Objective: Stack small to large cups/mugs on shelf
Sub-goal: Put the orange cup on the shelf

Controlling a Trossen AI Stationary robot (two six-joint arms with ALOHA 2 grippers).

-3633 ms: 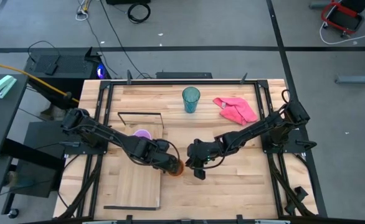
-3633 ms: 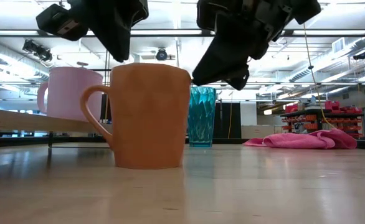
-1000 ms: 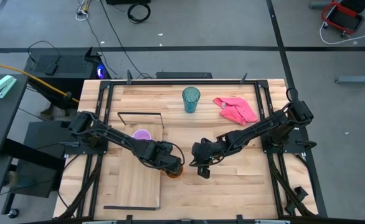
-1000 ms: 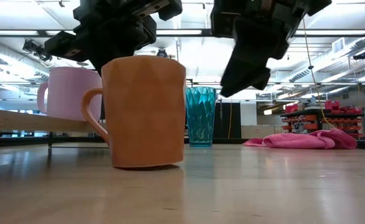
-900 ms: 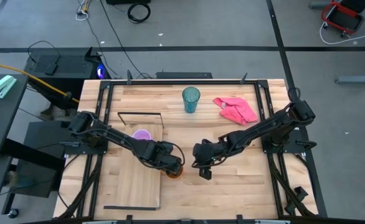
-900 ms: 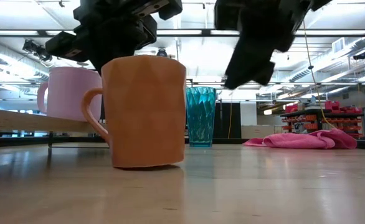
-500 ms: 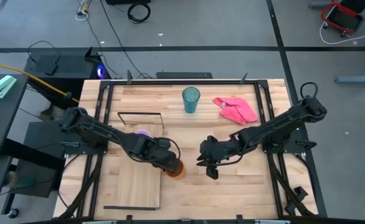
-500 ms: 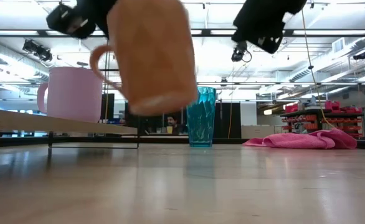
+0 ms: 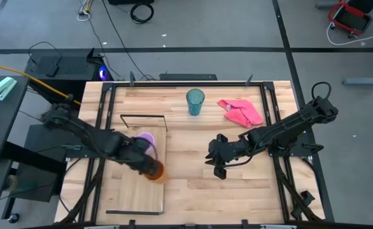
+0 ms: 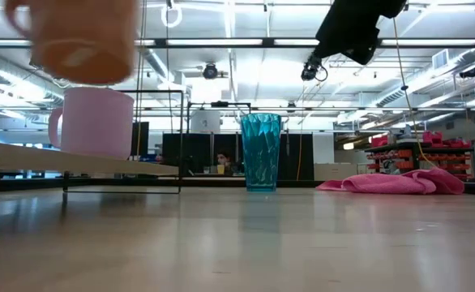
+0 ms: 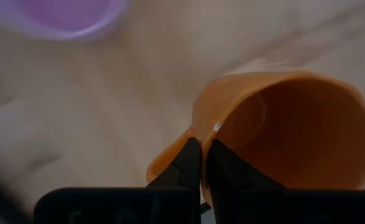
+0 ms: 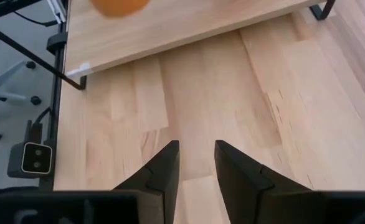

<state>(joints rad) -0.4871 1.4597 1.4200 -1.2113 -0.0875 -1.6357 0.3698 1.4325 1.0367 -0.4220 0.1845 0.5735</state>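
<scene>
The orange mug (image 9: 154,172) hangs in the air over the shelf (image 9: 135,191), high at the left of the low view (image 10: 75,36), with my left gripper (image 11: 202,163) shut on it. The small lilac mug (image 9: 146,138) stands on its base on the shelf's far part (image 10: 75,161), next to the black wire frame. The teal tumbler (image 9: 195,102) stands upright on the table at the far middle. My right gripper (image 9: 218,166) hovers open above the table's middle, to the right of the shelf, with nothing between its fingers (image 12: 167,165). My left gripper pinches the orange mug's wall at the rim (image 11: 198,127), next to the handle, one finger inside the mug and one outside. The fingers come steeply from above. The mug hangs below them, lifted clear above the shelf, its opening up.
A crumpled pink cloth (image 9: 242,112) lies at the far right of the table. The shelf's near half (image 9: 132,197) is bare wood. Black frame rails run along the table's left and right sides.
My left gripper has lifted the orange mug off the table and carried it up and toward the table's left edge, over the shelf; the mug tipped on the way. My right gripper has risen and drawn back toward the table's right edge, still open.
</scene>
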